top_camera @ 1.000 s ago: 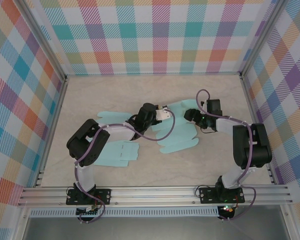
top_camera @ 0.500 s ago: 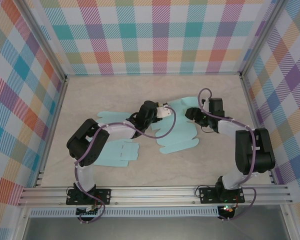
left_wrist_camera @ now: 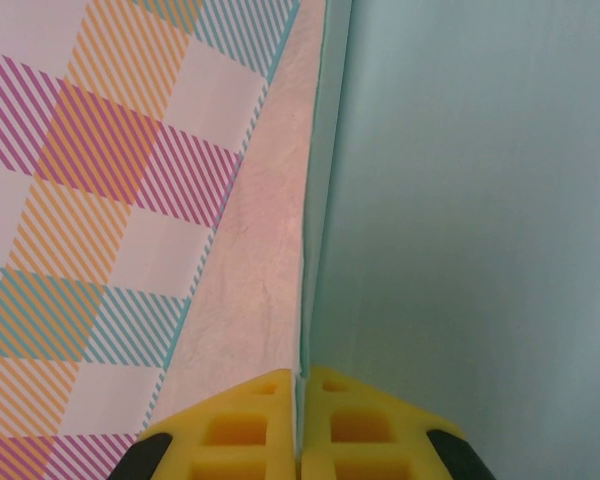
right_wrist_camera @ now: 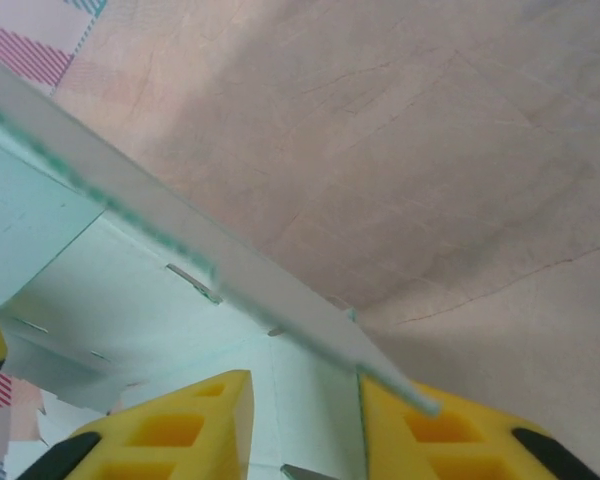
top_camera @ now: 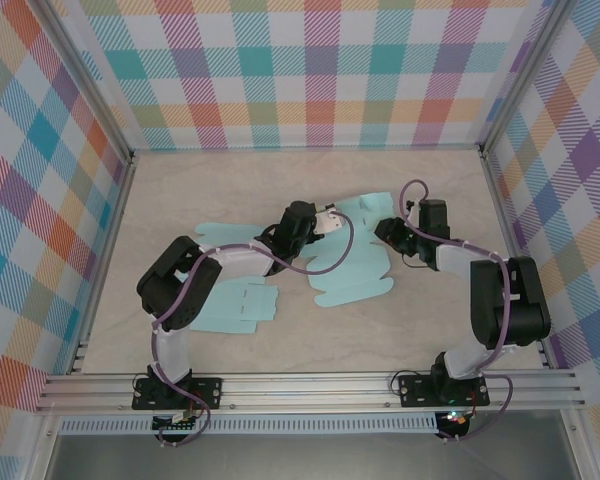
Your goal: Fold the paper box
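Pale-teal paper box [top_camera: 352,262] lying partly folded on the table [top_camera: 430,320]. Left gripper [top_camera: 320,222] reaching over the box's far-left part, fingers [left_wrist_camera: 245,430] pinching a raised paper edge tight. Right gripper [top_camera: 385,232] working at the box's right edge, fingers [right_wrist_camera: 180,430] standing narrowly apart and straddling a flap. Second teal sheet [top_camera: 235,305] lying left of the box, apart from it.

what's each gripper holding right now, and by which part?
The left gripper pinches the teal paper box blank by a raised edge. The right gripper straddles another edge, jaws apart, not gripping yet.
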